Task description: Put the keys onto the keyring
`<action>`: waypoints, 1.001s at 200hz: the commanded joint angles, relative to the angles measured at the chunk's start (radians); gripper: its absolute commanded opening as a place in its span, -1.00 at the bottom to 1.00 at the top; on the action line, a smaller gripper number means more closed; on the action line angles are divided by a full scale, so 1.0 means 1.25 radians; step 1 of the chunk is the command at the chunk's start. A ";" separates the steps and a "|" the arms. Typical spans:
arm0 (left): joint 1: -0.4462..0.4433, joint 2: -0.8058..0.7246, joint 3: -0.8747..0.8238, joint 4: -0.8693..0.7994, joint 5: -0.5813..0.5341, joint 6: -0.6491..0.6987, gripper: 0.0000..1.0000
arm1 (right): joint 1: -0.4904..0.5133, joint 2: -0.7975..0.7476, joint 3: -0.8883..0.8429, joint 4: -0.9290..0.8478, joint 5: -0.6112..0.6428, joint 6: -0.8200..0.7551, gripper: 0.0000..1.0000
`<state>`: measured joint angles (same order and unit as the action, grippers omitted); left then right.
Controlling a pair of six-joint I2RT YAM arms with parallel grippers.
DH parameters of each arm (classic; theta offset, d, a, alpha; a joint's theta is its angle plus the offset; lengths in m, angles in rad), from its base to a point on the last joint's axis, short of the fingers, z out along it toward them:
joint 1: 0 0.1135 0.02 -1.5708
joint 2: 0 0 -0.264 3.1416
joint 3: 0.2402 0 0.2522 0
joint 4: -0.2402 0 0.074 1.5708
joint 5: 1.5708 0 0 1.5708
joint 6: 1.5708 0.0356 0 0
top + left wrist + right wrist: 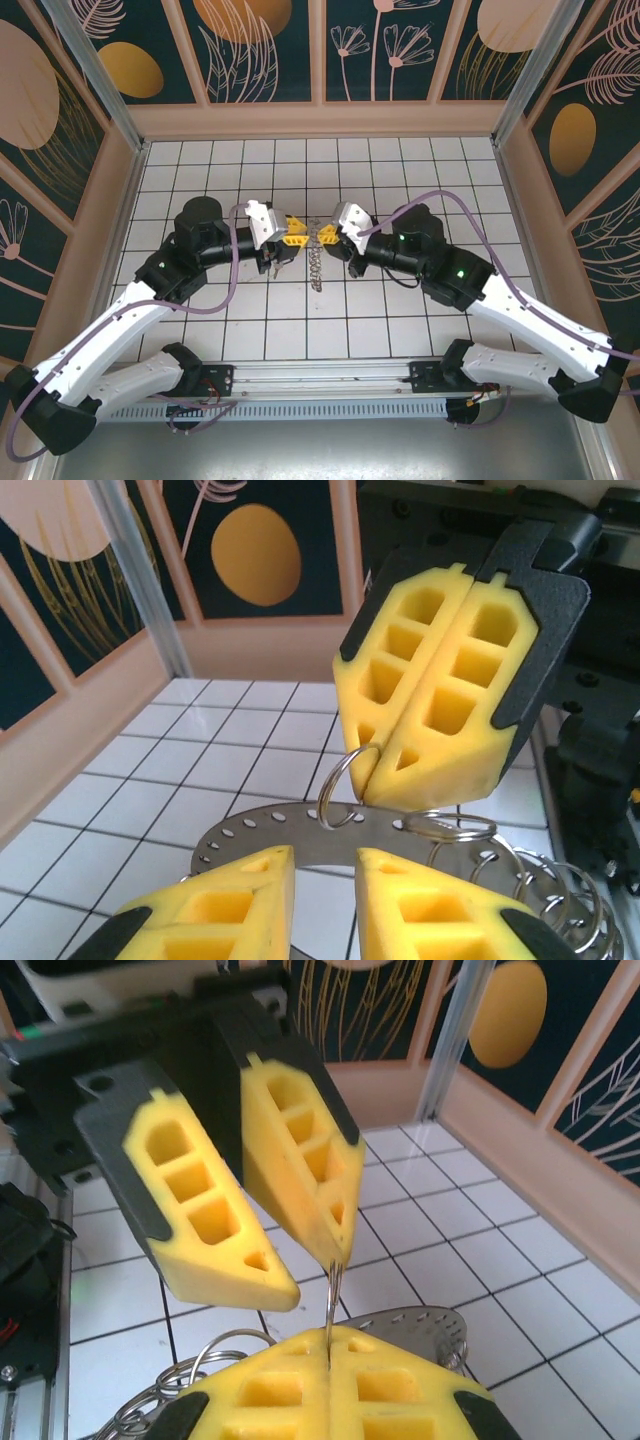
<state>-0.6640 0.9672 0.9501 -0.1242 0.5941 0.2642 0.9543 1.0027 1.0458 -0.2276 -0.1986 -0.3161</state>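
- The right claw (372, 780) is clamped together on one small wire loop (323, 798) of the keyring (290, 838), which hangs above the desk (400, 330). So thin a pinch could slip and drop it.
- The left claw (325, 858) stands slightly apart just beside the keyring, with nothing between its fingers. Closing off-line could knock the keyring askew.

The keyring (300, 842) is a flat grey metal arc punched with small holes, its plate roughly level. Many silvery wire loops (560, 900) bunch along one end. A single loop (345, 785) rises upright from the rim, pinched in the right hand (373, 778).
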 commanded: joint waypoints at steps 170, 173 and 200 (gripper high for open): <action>-0.002 0.089 0.108 -0.159 0.046 0.130 -0.56 | 0.005 0.082 0.122 -0.161 -0.030 -0.017 -1.00; -0.002 0.089 0.108 -0.158 0.046 0.129 -0.57 | 0.006 0.083 0.124 -0.161 -0.030 -0.017 -1.00; -0.003 0.093 0.105 -0.155 0.054 0.127 -0.71 | 0.009 0.086 0.127 -0.158 -0.025 -0.020 -1.00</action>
<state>-0.6640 1.0760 1.0618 -0.3191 0.6281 0.4149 0.9573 1.1091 1.1633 -0.4385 -0.2180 -0.3176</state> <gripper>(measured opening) 0.172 0.039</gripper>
